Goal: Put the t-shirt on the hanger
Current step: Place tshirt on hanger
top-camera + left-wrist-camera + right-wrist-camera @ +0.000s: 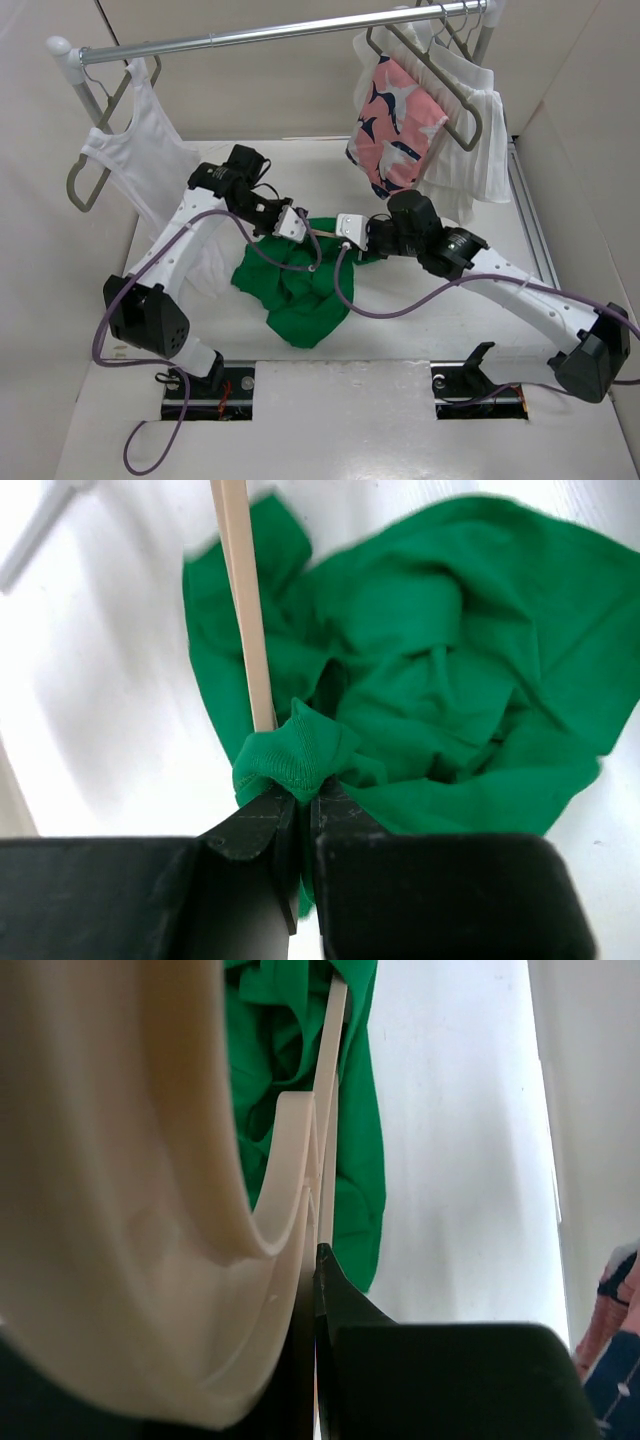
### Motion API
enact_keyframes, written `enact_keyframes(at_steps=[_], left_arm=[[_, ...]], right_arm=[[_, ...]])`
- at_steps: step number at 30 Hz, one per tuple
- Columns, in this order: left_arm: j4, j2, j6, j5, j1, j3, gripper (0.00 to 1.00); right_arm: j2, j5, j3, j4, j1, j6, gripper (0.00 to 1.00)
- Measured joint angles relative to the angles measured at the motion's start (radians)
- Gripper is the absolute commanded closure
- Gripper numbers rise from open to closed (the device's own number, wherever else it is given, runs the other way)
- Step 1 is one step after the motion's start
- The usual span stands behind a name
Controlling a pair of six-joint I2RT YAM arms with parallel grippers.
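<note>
Our left hand (305,810) pinches a fold of the t-shirt (450,680), bunched mid-worktop (400,340), holding that edge up beside the hanger (245,610). Our right hand (343,228) clamps the hanger, presumably to thread it inside.

You have one t-shirt (295,290) and one beige hanger (245,610). One rail (280,32) carries one tank top (145,150), one pink garment (400,125) and other white clothing.
</note>
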State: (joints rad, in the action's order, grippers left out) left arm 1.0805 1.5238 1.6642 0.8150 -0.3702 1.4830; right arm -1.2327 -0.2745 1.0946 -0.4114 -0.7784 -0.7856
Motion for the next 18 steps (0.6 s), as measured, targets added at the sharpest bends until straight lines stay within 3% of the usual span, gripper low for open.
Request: enact_keyframes(at_steps=[6, 11, 14, 18], left_arm=[[0.042, -0.029, 0.038, 0.007, -0.01, 0.029, 1.0], [0.022, -0.058, 0.037, -0.096, -0.021, 0.022, 1.0], [-0.008, -0.077, 0.028, -0.155, -0.021, -0.003, 0.91], [-0.034, -0.084, 0.016, -0.132, -0.025, -0.006, 0.9]], right_arm=[[-0.015, -0.041, -0.053, 0.087, 0.001, 0.019, 1.0], [0.045, -0.075, -0.096, 0.055, 0.0, 0.027, 1.0], [0.114, -0.079, -0.105, 0.013, 0.001, 0.029, 1.0], [0.175, -0.078, -0.119, -0.003, 0.001, 0.032, 1.0]])
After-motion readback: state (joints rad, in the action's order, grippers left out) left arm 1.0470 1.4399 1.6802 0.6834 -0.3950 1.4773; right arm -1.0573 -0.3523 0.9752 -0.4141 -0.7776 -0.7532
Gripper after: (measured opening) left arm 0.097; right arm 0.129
